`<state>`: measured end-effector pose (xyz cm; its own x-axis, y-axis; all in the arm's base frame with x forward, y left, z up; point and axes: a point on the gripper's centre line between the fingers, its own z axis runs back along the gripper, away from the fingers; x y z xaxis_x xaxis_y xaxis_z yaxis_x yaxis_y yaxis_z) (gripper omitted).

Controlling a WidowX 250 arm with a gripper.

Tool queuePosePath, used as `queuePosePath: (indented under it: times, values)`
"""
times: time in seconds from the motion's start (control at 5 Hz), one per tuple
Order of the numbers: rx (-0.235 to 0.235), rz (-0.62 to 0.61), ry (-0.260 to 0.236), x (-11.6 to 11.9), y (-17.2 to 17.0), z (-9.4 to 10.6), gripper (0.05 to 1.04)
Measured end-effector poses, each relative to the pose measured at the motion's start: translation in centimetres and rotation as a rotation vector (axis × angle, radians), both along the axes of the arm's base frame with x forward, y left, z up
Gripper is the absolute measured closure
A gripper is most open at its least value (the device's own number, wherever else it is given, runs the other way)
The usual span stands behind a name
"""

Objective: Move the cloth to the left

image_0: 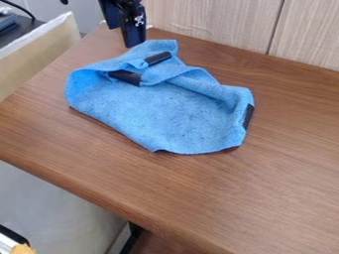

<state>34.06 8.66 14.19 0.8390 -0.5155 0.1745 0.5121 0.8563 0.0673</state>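
Observation:
The blue cloth (pixel 165 111) lies crumpled on the brown wooden table, from the upper left to the middle of the camera view. Its upper part is folded over, and dark patches show at the folds and along its right edge. Black parts of the arm and gripper (pixel 134 27) hang at the top edge, left of centre, just behind the cloth's upper corner. Whether they touch the cloth I cannot tell.
The wooden table (pixel 278 183) extends right and toward the front, with its edge running diagonally at the lower left. A pale panelled wall (pixel 205 20) stands behind it. Another surface with dark equipment is at the upper left.

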Motion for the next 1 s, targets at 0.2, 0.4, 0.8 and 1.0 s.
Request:
queuePosePath:
  times: [0.2,0.4,0.8,1.0]
  values:
    - [-0.01,0.002,0.035,-0.1,0.0,-1.3,0.083]
    - [0.006,-0.043,0.062,-0.6,-0.6,-2.3,0.083]
    - [0.021,-0.09,0.125,-0.4,-1.2,-4.9,0.083]
    - [0.045,-0.096,0.168,-0.1,-1.3,-6.4,0.137]
